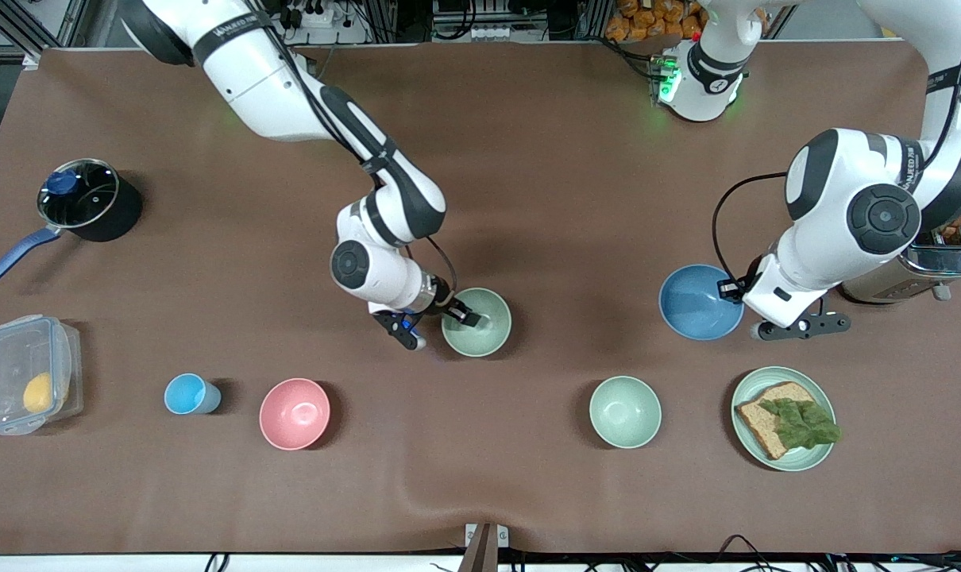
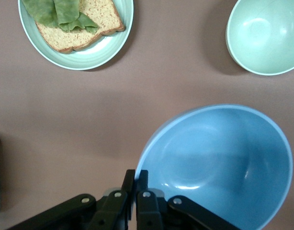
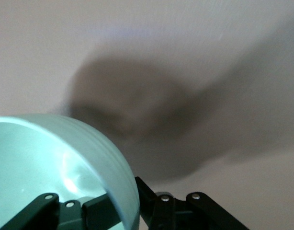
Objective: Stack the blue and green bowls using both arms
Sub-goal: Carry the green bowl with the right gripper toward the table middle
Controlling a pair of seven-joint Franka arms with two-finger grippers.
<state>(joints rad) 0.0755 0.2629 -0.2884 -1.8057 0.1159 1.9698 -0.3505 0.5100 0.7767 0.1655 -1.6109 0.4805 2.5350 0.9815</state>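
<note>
The right hand (image 1: 458,314) pinches the rim of the green bowl (image 1: 480,324), one finger inside and one outside; in the right wrist view the bowl (image 3: 65,167) is down close to the cloth, over the middle of the tabletop (image 1: 528,159). The left hand (image 1: 731,287) is clamped on the rim of the blue bowl (image 1: 696,302), which in the left wrist view (image 2: 219,163) tilts over the cloth toward the left arm's end. Both bowls are round, plain and matte. Nearer the front edge of the tabletop runs a row: a pale mint bowl (image 1: 625,411) between the two held bowls, a flat green plate (image 1: 822,457) carrying a slice of brown bread (image 1: 762,421) topped with crinkled lettuce (image 1: 802,421), a pink bowl (image 1: 294,413) and a small light-blue cup (image 1: 187,394). At the right arm's end sit a clear lidded plastic box (image 1: 12,349) with something yellow inside and a black saucepan (image 1: 103,218) with a glass lid and blue handle. A shiny metal toaster (image 1: 917,266) stands at the left arm's end, partly hidden by that arm. The brown cloth is smooth, with a low wrinkle at its front edge.
</note>
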